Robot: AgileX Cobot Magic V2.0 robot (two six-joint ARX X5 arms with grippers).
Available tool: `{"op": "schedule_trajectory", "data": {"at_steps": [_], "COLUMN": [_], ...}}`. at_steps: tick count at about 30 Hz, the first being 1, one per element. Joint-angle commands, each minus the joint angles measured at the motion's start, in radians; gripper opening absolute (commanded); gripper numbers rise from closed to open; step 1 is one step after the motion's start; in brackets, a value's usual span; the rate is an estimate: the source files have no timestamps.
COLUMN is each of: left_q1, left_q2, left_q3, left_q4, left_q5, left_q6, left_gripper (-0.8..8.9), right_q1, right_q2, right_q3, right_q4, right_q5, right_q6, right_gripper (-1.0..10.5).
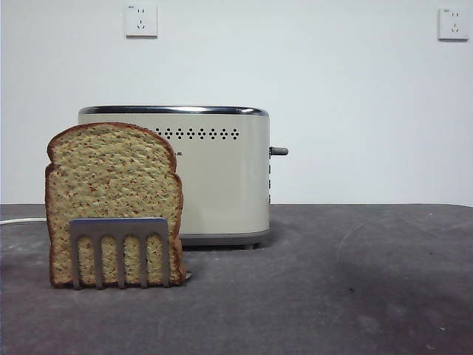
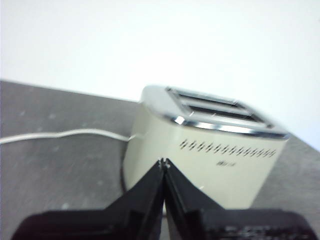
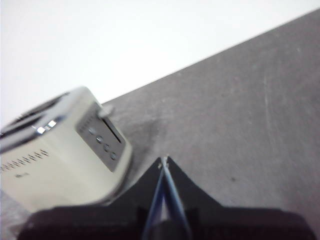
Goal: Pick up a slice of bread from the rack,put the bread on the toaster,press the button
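Both pincers are hanging back with nothing in them: your left gripper [image 2: 164, 162] is showing its jaws pressed together tip to tip, looking down on the toaster's slotted top, and your right gripper [image 3: 164, 159] is likewise closed, hovering off the toaster's narrow control end. Neither is showing in the front view, so nothing is started yet.

Now the slice of bread [image 1: 112, 194] is standing upright in the rack [image 1: 120, 248], in front of the toaster [image 1: 214, 174] and overlapping its end away from the lever. The domed top is rising well clear of the rack's flat bar, so that is your handle. The button [image 1: 278, 151] is poking sideways from the toaster's other narrow end, and a white cable [image 2: 65, 134] is trailing away from the toaster behind it.

You're going for the pick first, and the left gripper looks the nearer one to me. Spread the jaws before you descend, come straight down over the crown of the slice, and pinch across its thin faces above the bar, not down among the prongs. Lift vertically until the crust clears the rack, or the rack may come up with it. Squeeze gently; it looks like it could crumple. Both slots are sitting open on top, waiting.
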Motion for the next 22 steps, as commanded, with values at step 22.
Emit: {"op": "schedule_trajectory", "data": {"at_steps": [22], "left_q1": [-0.009], "left_q2": [0.562], "left_q3": [0.589], "left_q4": [-0.575], "left_q5": [0.470], "left_q6": [0.554], "left_gripper": [-0.08], "right_q1": [0.072], "right_q2": [0.642], "right_q3": [0.867], "right_q4": [-0.770], "right_q5": [-0.277], "right_q6": [-0.593], "right_gripper": [-0.1]}}
